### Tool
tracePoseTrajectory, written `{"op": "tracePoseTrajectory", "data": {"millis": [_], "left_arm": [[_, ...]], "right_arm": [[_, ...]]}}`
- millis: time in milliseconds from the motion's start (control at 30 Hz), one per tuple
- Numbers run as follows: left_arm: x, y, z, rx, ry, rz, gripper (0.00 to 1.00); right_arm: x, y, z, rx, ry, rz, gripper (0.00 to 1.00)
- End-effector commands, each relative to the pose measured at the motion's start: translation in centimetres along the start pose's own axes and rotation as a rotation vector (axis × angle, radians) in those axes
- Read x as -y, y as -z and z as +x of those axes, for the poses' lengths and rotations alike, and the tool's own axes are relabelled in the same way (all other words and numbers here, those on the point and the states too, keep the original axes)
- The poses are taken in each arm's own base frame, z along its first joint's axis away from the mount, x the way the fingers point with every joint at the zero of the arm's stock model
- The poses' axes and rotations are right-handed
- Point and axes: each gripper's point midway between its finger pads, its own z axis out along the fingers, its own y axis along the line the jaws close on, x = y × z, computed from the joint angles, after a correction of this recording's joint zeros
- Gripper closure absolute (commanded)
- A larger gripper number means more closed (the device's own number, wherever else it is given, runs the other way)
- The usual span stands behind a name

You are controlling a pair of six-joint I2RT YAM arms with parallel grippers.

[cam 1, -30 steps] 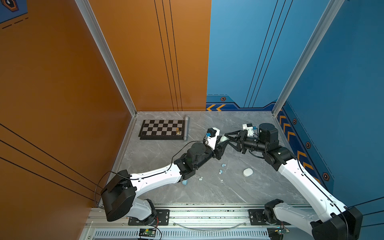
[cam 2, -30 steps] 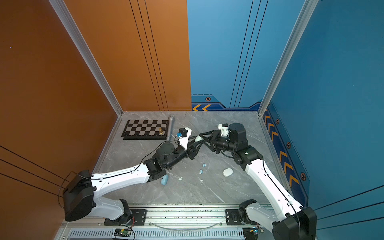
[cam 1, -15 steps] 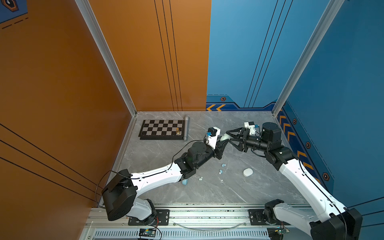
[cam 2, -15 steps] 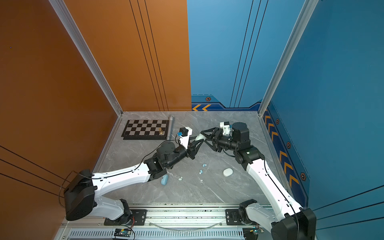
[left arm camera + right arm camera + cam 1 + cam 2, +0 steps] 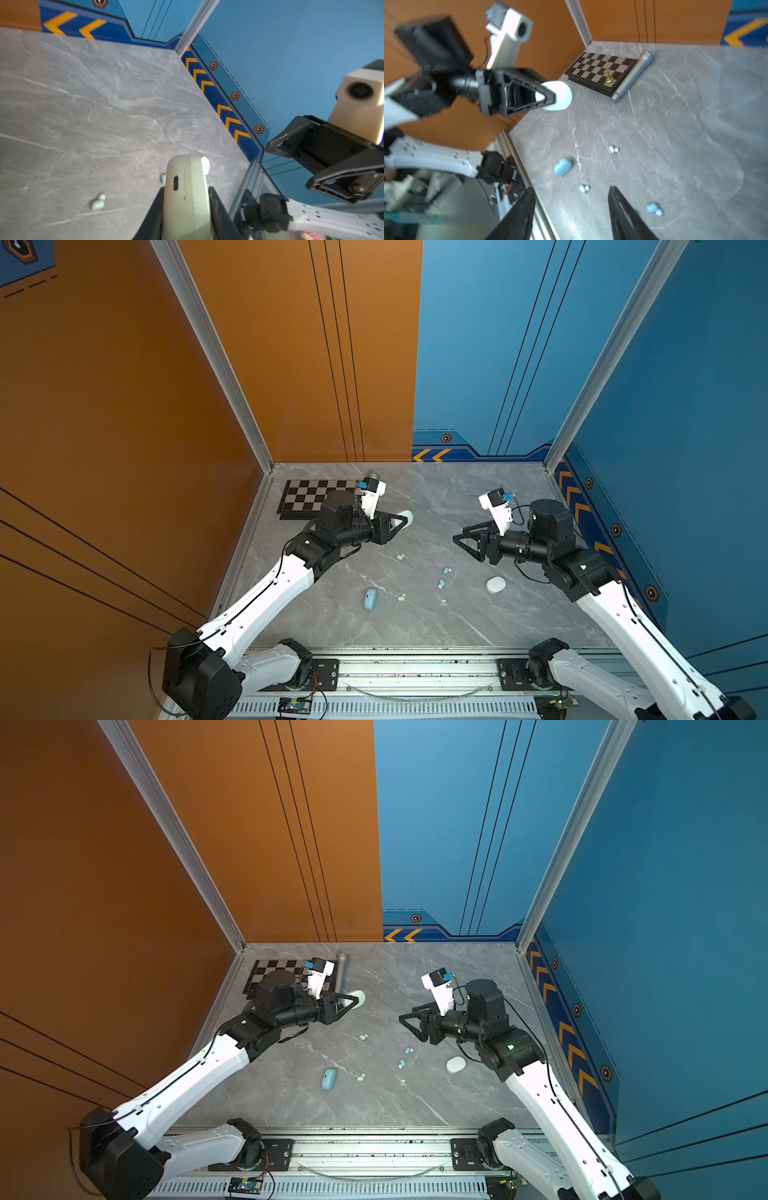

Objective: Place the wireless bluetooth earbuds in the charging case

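My left gripper (image 5: 400, 523) (image 5: 186, 188) is shut on a pale mint charging case (image 5: 407, 517) (image 5: 359, 997) (image 5: 187, 199), held above the table with its lid closed and its port facing the left wrist camera. My right gripper (image 5: 460, 540) (image 5: 571, 190) hangs open and empty to the right, apart from the case. Earbuds lie loose on the table between the arms: mint ones (image 5: 400, 557) (image 5: 401, 597) (image 5: 613, 149) and blue ones (image 5: 446, 571) (image 5: 441, 583) (image 5: 654, 208).
A blue case (image 5: 370, 599) (image 5: 562, 166) lies near the front and a white case (image 5: 496, 585) under the right arm. A chessboard (image 5: 600, 68) with a gold pawn (image 5: 608, 76) and a grey microphone (image 5: 633, 74) sit at the back left by the orange wall.
The two grippers met at the middle before; now they are apart. My right gripper opened and moved a little toward the front, while the left pulled back left with the mint case.
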Motion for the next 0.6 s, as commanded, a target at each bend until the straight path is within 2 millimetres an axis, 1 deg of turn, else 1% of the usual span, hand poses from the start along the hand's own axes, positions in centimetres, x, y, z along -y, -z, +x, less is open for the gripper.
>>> {"op": "tracePoseTrajectory", "data": {"millis": [0,100,200,300,367,433,567], "left_arm": [[1.8,1.5,5.3,-0.239,0.282,0.227,1.0],[1.9,1.9,7.3,-0.32,0.409,0.309,1.0],[2.3,2.3,9.0,-0.389,0.455,0.349,1.0],[2.4,2.5,9.4,-0.411,0.473,0.362,1.0],[2.4,2.4,9.6,-0.421,0.48,0.364,1.0],[2.5,2.3,9.9,-0.437,0.49,0.366,1.0],[2.7,2.0,10.3,-0.458,0.494,0.373,1.0]], "right_arm": [[-1.0,0.0,1.9,-0.017,0.494,-0.01,0.42],[-2.7,-0.8,1.9,-0.012,0.578,-0.094,0.42],[-4.0,-2.0,2.3,-0.034,0.633,-0.152,0.4],[-5.0,-3.4,2.4,-0.037,0.659,-0.202,0.38],[-4.9,-4.3,2.5,-0.045,0.668,-0.209,0.38],[-5.7,-5.1,2.6,-0.046,0.686,-0.246,0.37],[-5.7,-6.5,1.8,-0.032,0.678,-0.252,0.36]]}}
